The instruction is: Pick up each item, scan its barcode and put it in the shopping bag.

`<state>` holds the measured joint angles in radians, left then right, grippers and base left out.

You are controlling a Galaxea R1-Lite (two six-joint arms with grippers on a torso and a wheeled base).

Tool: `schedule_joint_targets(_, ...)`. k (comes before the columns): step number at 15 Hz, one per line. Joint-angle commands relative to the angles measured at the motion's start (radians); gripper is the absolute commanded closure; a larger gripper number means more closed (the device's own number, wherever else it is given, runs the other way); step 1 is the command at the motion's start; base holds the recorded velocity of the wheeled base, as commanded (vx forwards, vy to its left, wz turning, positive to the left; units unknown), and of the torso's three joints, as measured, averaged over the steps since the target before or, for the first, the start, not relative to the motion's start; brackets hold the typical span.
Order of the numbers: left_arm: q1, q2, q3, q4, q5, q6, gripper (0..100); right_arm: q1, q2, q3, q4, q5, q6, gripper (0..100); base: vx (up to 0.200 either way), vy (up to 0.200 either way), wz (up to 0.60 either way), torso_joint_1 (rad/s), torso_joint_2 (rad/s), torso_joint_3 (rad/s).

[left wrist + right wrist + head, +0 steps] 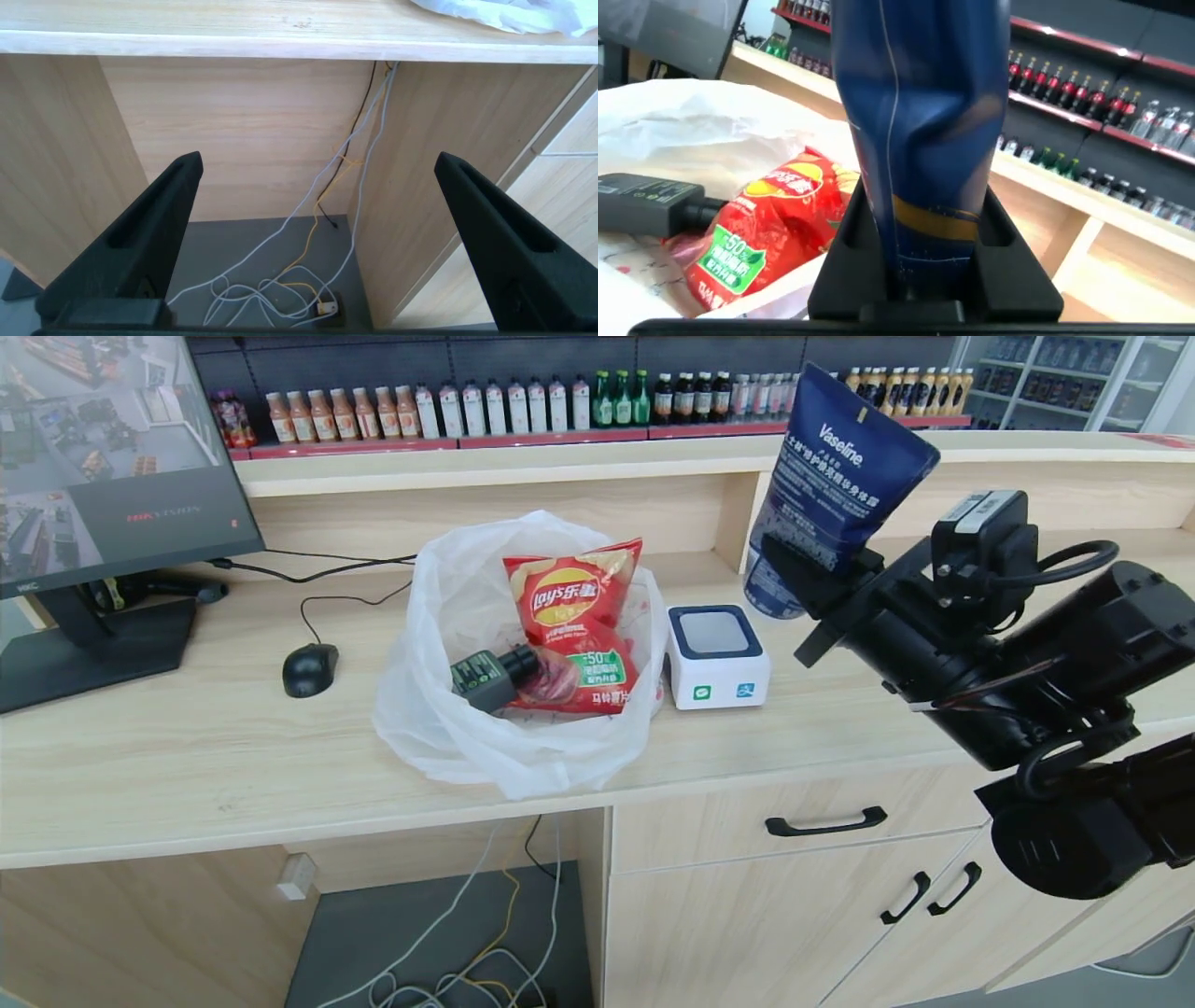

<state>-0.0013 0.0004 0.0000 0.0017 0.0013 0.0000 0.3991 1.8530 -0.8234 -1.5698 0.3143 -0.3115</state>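
Right jaws: they are clamping the lower end of the blue pouch (840, 467) from both sides.
Pouch: it is standing upright in the air above the table (187, 756), lifted clear of it and sitting to the right of the scanner (716, 653) without touching it. In the right wrist view the pouch (920, 121) is rising straight up from between the jaws.
Left jaws: they are gaping wide with nothing between the fingers (140, 243). They are hanging above the level of the table edge and facing the opening under it, where loose cables (280, 280) are lying on the floor.
Bag: the white plastic bag (420, 709) is sitting open on the table, just left of the scanner.
In the bag: a red chips packet (574, 616) is leaning upright, and a black device (495, 677) is lying against its lower left part.
Scanner: the small white box with a dark top is resting on the table between bag and pouch.
Elsewhere: a mouse (309, 669) and a monitor (112, 476) are sitting on the left of the table, well apart from the bag.
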Motion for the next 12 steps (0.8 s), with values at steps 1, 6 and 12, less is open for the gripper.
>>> schedule_joint_targets(1, 0.000, 0.000, 0.000, 0.000, 0.000, 0.002, 0, 0.001, -0.006, 0.026, -0.001, -0.021, 0.018, 100, 0.000, 0.000, 0.00, 0.000, 0.00, 0.000)
schedule_joint_targets(6, 0.001, 0.000, 0.000, 0.000, 0.000, 0.000, 0, 0.139, -0.026, 0.038, -0.001, -0.320, 0.193, 100, 0.000, 0.000, 0.00, 0.000, 0.00, 0.000)
schedule_joint_targets(12, 0.000, 0.000, 0.000, 0.000, 0.000, 0.000, 0, 0.303, 0.015, 0.013, -0.001, -0.595, 0.290, 100, 0.000, 0.000, 0.00, 0.000, 0.00, 0.000)
